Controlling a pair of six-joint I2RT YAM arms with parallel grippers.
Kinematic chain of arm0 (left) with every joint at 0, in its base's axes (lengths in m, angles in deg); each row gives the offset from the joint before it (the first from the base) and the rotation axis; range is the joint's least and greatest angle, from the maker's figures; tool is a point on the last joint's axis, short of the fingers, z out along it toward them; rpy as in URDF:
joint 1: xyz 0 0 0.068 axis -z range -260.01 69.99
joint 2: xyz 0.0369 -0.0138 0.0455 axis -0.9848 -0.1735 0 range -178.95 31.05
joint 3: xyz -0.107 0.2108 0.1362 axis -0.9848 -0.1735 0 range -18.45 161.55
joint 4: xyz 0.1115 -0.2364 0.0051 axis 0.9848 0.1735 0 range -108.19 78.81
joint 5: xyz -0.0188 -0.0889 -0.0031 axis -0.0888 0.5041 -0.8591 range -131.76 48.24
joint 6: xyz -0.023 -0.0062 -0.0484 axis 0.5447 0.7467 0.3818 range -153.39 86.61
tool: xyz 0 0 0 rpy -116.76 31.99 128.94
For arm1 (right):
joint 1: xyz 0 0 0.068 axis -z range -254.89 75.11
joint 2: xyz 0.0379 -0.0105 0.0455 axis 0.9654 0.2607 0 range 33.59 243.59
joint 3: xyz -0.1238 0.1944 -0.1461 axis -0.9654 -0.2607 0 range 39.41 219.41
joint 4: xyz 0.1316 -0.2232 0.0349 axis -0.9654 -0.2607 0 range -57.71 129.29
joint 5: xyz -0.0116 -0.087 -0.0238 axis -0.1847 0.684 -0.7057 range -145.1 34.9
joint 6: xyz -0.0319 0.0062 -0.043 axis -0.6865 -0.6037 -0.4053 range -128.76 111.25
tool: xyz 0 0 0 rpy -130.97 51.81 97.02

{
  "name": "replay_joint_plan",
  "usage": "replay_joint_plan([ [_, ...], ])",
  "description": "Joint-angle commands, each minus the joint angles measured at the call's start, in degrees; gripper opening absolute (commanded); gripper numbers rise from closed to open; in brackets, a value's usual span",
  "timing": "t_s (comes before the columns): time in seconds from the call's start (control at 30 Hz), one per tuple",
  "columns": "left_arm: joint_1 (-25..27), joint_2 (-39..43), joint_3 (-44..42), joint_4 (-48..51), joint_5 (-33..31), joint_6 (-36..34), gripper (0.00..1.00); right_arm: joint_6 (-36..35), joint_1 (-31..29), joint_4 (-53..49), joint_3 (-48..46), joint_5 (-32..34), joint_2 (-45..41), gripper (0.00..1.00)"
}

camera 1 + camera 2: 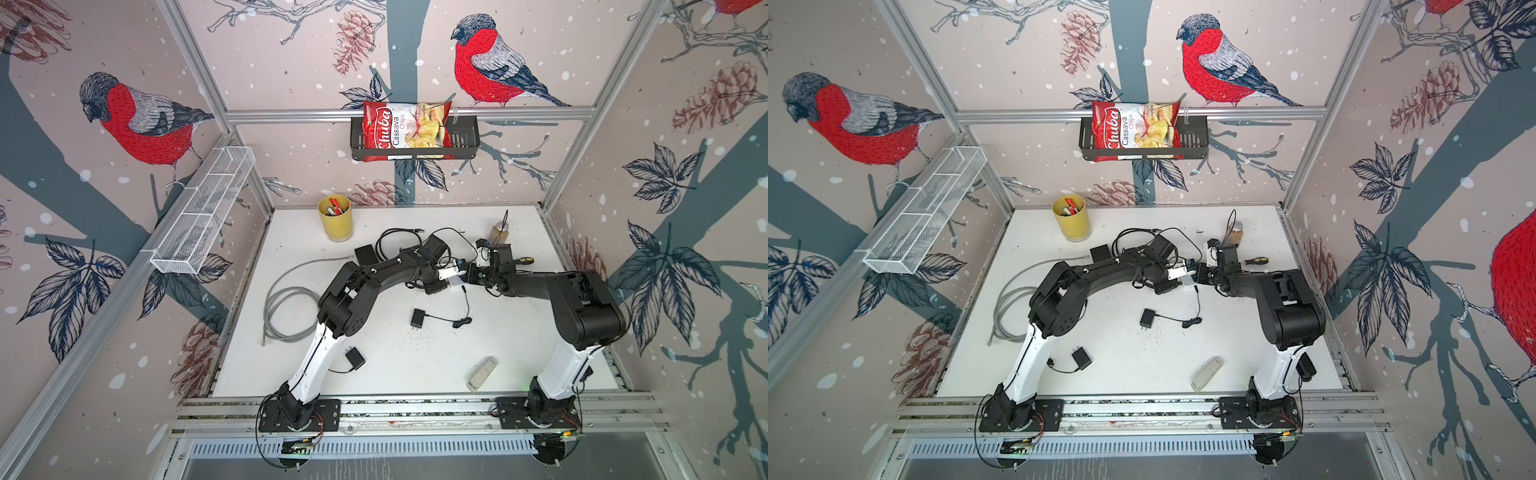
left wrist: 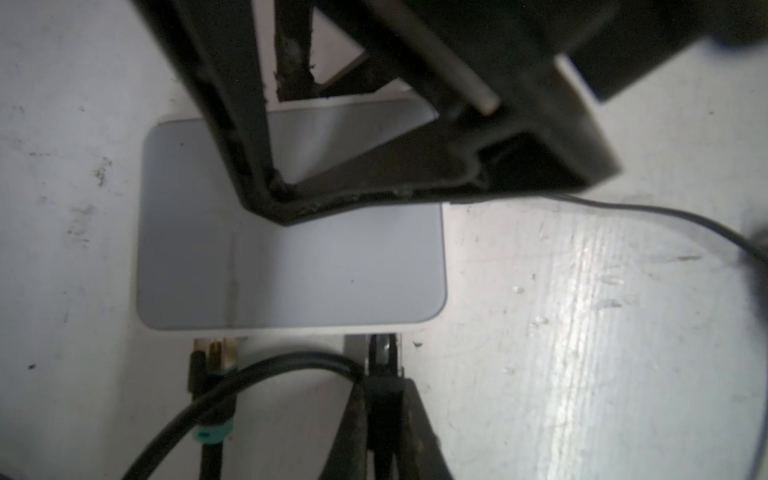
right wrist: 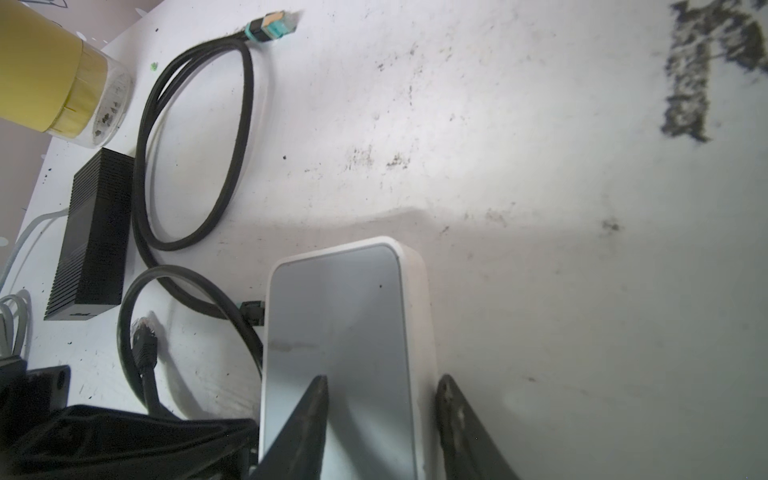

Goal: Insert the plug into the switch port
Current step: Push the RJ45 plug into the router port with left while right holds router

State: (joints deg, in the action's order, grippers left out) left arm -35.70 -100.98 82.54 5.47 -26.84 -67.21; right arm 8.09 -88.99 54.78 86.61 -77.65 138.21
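Left gripper (image 2: 382, 388) pinches plug (image 2: 380, 353) — at switch (image 2: 291, 266) edge

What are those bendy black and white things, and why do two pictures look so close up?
They are two robot arms, left arm and right arm, bolted beside a white table. Two pictures look down from above; two come from small cameras on the wrists, so they look close. On the table lie a white switch box, a yellow cup, a coiled grey cable and black chargers. The left pincer is shut on a black plug, right at the switch's edge. The right pincer stands open over the switch's end.
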Motion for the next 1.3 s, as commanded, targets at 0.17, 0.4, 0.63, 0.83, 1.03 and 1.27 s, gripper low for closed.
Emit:
replay_joint_plan([
  [0.17,1.2,-3.3,4.4,-14.7,4.5,2.8,0.00,2.1,-2.8,-9.9,-3.0,-15.0,0.7,0.39],
  [0.4,1.4,-4.6,5.4,-17.6,5.8,3.1,0.00,3.7,-2.9,-9.5,-3.9,-16.4,0.1,0.37],
  [0.63,1.3,-5.8,6.7,-18.0,6.4,3.3,0.00,4.3,-3.4,-8.5,-4.5,-18.0,-0.4,0.35],
  [0.83,1.5,-5.2,5.9,-16.2,4.7,2.0,0.00,5.5,-0.1,-10.8,-4.0,-12.0,0.0,0.37],
  [1.03,1.5,-2.8,2.1,-14.5,-0.3,-0.1,0.06,8.3,2.8,-11.1,-2.4,-5.8,-1.8,0.46],
  [1.27,1.1,-1.1,-0.9,-13.0,-8.0,0.0,0.25,8.7,3.2,-13.7,1.0,-2.1,-2.2,0.55],
])
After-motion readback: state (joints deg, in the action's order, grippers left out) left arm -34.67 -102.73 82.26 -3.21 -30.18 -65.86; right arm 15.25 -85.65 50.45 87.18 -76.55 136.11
